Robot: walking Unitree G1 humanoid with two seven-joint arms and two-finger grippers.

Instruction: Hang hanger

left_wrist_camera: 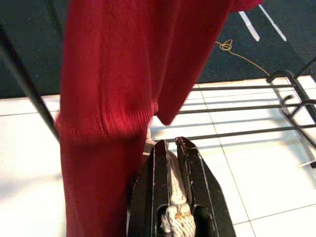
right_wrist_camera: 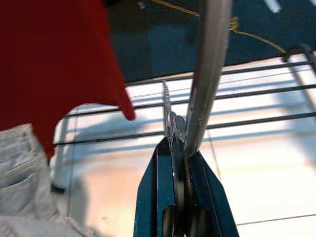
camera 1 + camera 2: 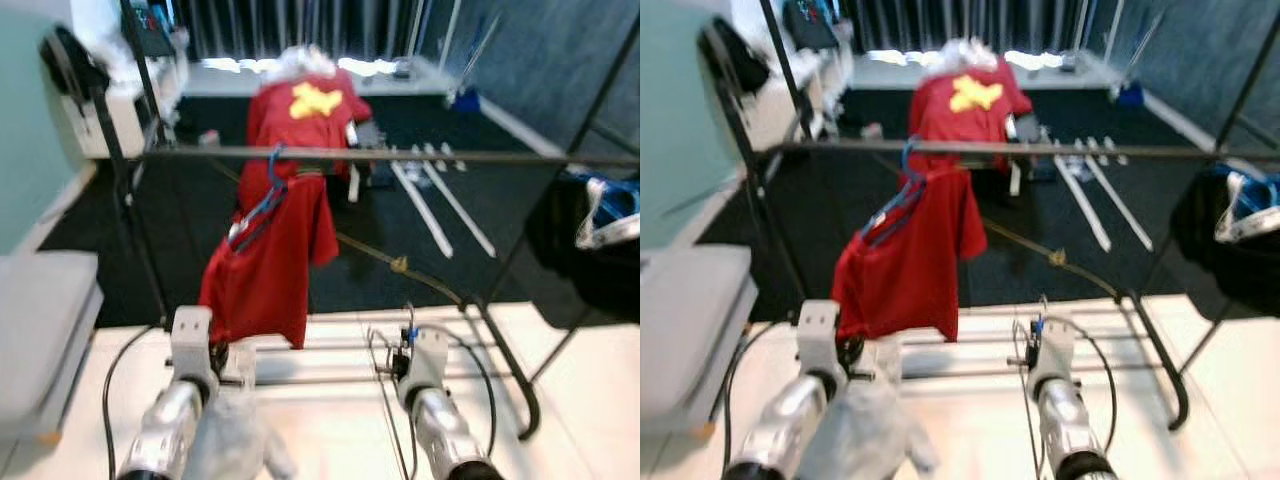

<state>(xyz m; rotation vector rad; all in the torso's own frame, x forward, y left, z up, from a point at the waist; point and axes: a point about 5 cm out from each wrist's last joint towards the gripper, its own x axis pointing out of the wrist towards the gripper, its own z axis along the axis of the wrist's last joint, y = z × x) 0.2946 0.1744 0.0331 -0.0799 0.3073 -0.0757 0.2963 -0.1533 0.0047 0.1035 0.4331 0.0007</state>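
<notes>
White tile below the rack rail (image 3: 400, 156); right gripper (image 2: 178, 143) clamps the wire hanger (image 2: 205, 74), left gripper (image 1: 170, 148) pinches pale cloth (image 1: 175, 197); hook may miss the rail and snag the red shirt (image 3: 275, 255).

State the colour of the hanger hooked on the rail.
Blue hanger, carrying a red shirt; clearest in the left eye view.

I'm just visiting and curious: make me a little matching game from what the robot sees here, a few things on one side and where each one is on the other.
Things:
1. red shirt
2. blue hanger
3. pale jeans
4. metal hanger

Places:
a. gripped in the right gripper
b. hooked on the black rail
c. gripped in the left gripper
d. hanging on the blue hanger

Pairs: 1-d, 2-b, 3-c, 4-a
</notes>
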